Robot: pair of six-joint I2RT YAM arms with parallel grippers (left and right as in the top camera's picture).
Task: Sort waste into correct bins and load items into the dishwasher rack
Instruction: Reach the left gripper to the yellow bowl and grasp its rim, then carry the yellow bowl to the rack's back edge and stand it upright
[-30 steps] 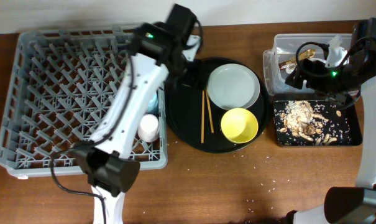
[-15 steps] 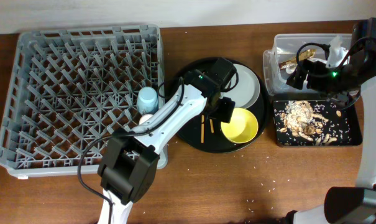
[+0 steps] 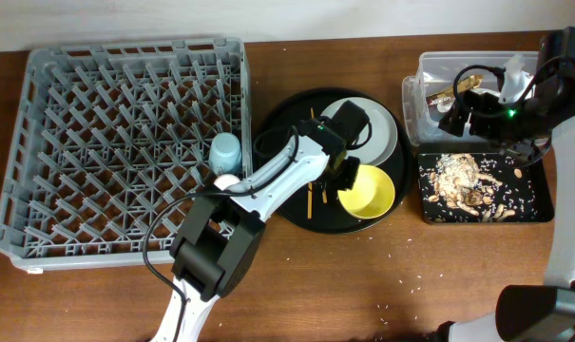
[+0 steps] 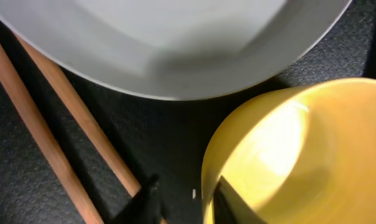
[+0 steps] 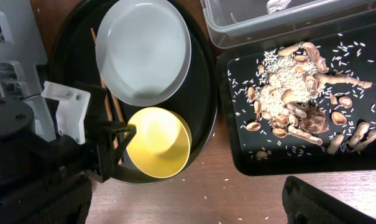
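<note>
Left gripper [image 3: 345, 176] has swung from the dishwasher rack [image 3: 97, 142] to the one yellow bowl [image 3: 371, 193], at 5 o'clock on the round tray [image 3: 292, 211]. Its jaws are narrow, astride the bowl's 9 o'clock rim. Right gripper [image 3: 461, 103] gapes wide over the clear tub [image 3: 420, 71]. One plate [image 3: 382, 133], two chopsticks [image 3: 309, 204], two cups [image 3: 226, 149]. The wrapper [image 3: 446, 94] print is unreadable.

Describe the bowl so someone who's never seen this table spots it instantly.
Find the big grey rack; right of it sits a round black tray. The bowl is on that tray's near right part, beside the chopsticks and a pale plate. It alone is bright yellow.
</note>
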